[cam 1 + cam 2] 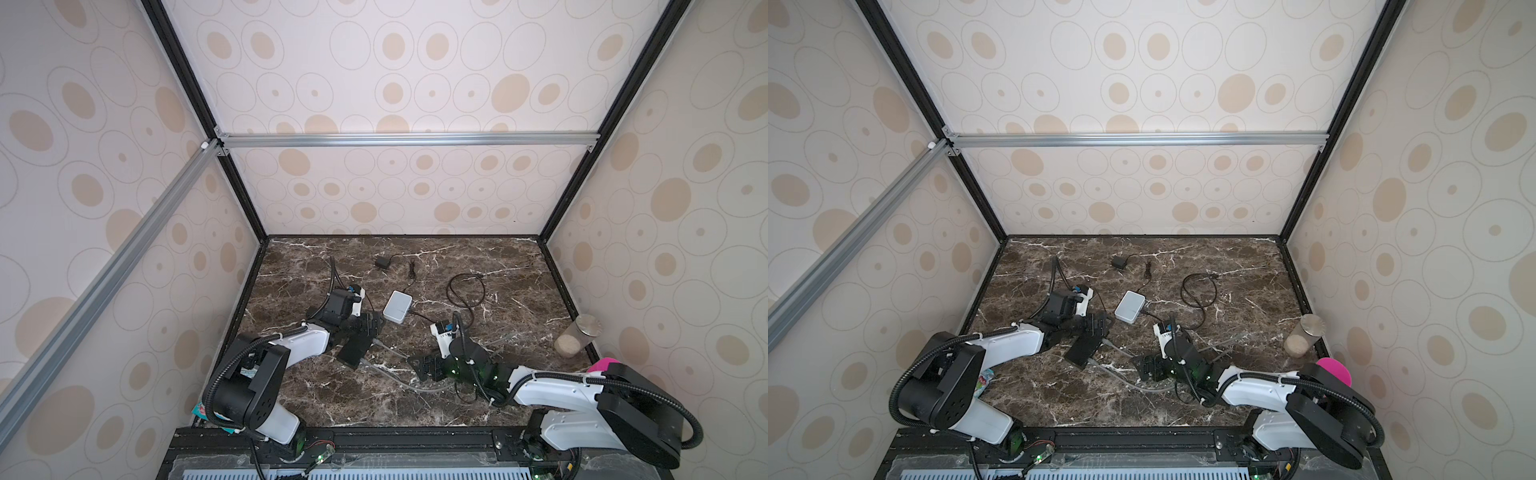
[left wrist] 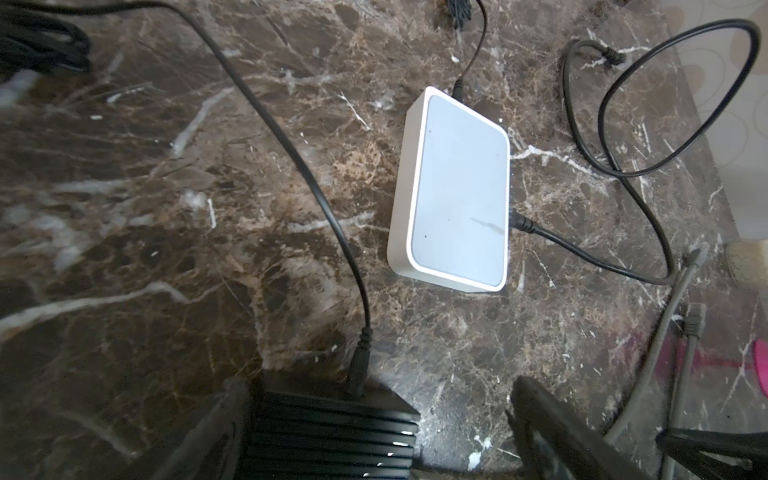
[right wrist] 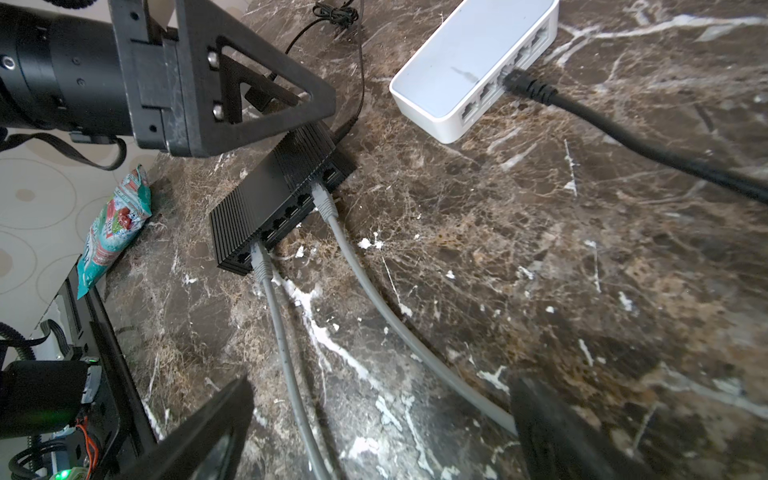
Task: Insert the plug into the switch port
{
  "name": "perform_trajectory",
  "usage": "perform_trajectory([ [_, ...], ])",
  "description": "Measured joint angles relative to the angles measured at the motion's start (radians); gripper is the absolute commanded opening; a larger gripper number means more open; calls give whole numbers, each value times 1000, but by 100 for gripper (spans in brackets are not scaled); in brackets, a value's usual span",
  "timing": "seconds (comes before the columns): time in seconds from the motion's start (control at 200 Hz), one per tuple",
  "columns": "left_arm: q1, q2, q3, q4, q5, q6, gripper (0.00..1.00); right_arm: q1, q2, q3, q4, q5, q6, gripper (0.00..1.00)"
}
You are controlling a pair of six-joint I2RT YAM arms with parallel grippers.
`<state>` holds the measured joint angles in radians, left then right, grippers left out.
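Walls close in the counter on three sides, with a black rail along the near edge. The widest bare marble is far right and near centre. The white switch lies flat mid-counter, well clear of every wall.

The left hand is spread wide and grips nothing, low over the black switch, which lies near the white one. The right hand is wide too, and empty. Two grey cables run across the marble between its fingers, and both are plugged into the black switch's port row, where the other ports are open.

On the white switch, a black plug sits in one port of the row, with free ports either side. Its black cable loops away and ends in a loose plug on the marble beyond the switch. Two loose grey ends lie toward the right side, small and blurred in both top views.

From above, the left arm covers part of the black switch. A power adapter sits toward the back wall. At the right edge is a jar with its metal lid on and a pale filling, maybe powder, hard to tell. A snack packet is wedged at the left edge. A pink thing is cut off behind the right arm.
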<state>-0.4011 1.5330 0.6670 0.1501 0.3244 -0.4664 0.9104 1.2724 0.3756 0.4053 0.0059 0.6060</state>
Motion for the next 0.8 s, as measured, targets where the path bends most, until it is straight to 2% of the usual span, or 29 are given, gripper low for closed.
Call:
perform_trajectory([
  [0.17,0,-45,6,-11,-24,1,98,0,0,0,0,0,0,100],
  [0.41,-23,-53,89,13,55,0,96,0,-19,-6,-1,25,7,100],
  [0.515,-57,-15,144,17,74,0,96,4,-161,-66,-26,121,34,100],
  [0.675,-85,82,254,6,72,1,97,4,-510,-193,-107,300,98,99],
  [0.8,-99,192,396,-66,35,32,96,3,-656,-248,-160,383,132,100],
])
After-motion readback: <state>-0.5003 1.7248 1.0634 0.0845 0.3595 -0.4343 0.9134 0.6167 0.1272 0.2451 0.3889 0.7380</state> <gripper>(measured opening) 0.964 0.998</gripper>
